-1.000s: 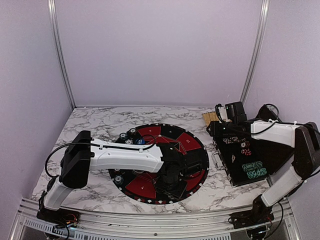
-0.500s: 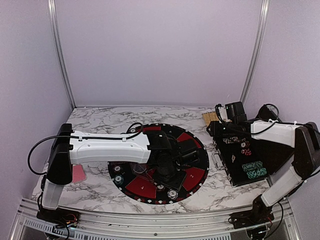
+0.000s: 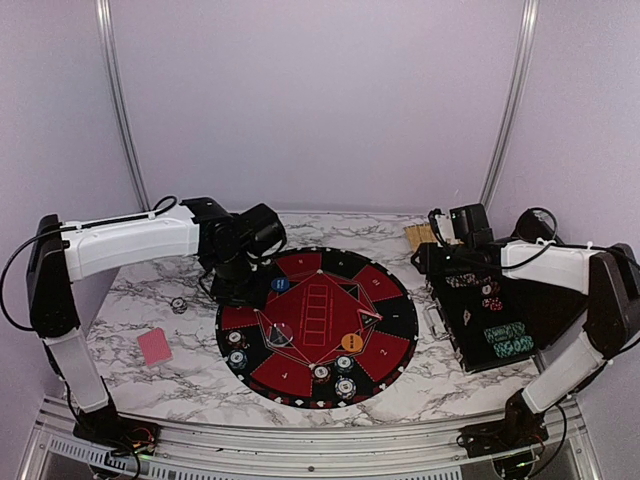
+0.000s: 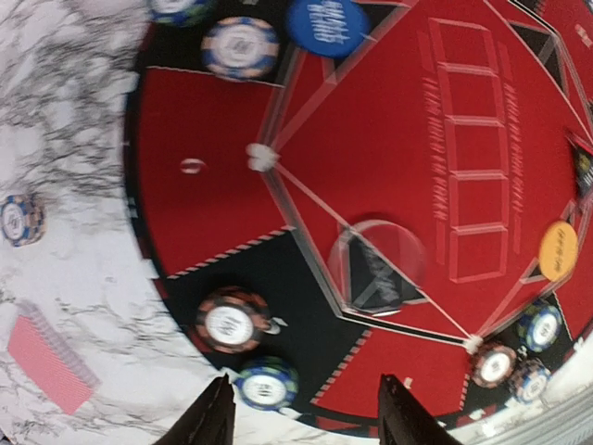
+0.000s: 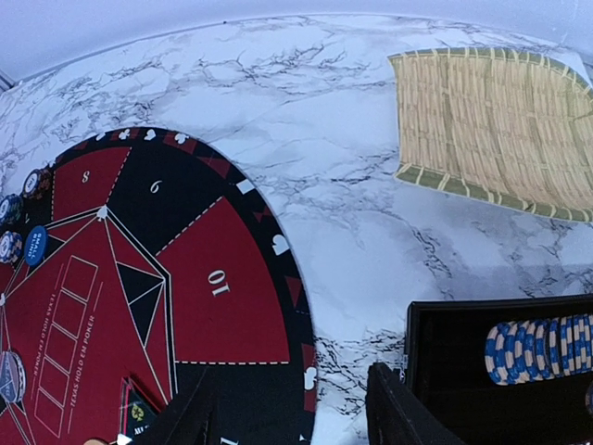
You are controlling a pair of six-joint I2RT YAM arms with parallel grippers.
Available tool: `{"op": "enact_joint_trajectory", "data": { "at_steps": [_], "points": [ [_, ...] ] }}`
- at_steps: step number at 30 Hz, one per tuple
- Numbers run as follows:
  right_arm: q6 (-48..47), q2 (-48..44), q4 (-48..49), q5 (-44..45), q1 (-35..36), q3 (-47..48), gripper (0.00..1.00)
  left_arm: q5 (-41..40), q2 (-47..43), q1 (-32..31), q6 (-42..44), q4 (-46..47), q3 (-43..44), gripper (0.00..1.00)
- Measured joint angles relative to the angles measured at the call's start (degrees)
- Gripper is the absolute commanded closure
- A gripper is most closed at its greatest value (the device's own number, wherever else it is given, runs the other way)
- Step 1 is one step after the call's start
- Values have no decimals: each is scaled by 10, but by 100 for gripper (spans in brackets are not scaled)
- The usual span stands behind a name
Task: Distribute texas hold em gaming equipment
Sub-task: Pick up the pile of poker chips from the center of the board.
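The pink-red-backed card (image 3: pixel 155 346) lies on the marble left of the round mat (image 3: pixel 316 325); it also shows in the left wrist view (image 4: pixel 51 363). On the mat lie a blue button (image 3: pixel 280 284), an orange button (image 3: pixel 351 342), a clear button (image 3: pixel 281 333) and striped chips (image 3: pixel 235 338) near its front and left rim. One chip (image 3: pixel 178 304) lies off the mat. My left gripper (image 3: pixel 230 288) hangs open and empty over the mat's left edge, above two chips (image 4: pixel 230 321). My right gripper (image 3: pixel 432 255) is open and empty by the case's far left corner.
The black case (image 3: pixel 490 310) at the right holds rows of chips, blue-white ones (image 5: pixel 542 348) in the right wrist view. A bamboo mat (image 5: pixel 496 130) lies at the back right. Walls close the back and sides.
My left arm has swung from over the mat's front to its back left edge, uncovering the mat's buttons and chips and the card on the table. The right arm has not moved.
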Motion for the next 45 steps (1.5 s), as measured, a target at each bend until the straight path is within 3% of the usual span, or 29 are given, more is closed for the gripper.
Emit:
{"op": "enact_joint_trajectory", "data": {
  "at_steps": [9,19,28,45],
  "points": [
    [0,2,0,-15,0,0,47,-13,-89,182,49,4,-122,42],
    [-1,18,0,-24,0,0,46,17,-93,319,110,32,-170,37],
    [-3,25,0,-30,0,1,46,47,-30,371,154,62,-167,35],
    [-5,26,-2,-30,0,10,46,69,75,393,195,83,-117,35]
  ]
}}
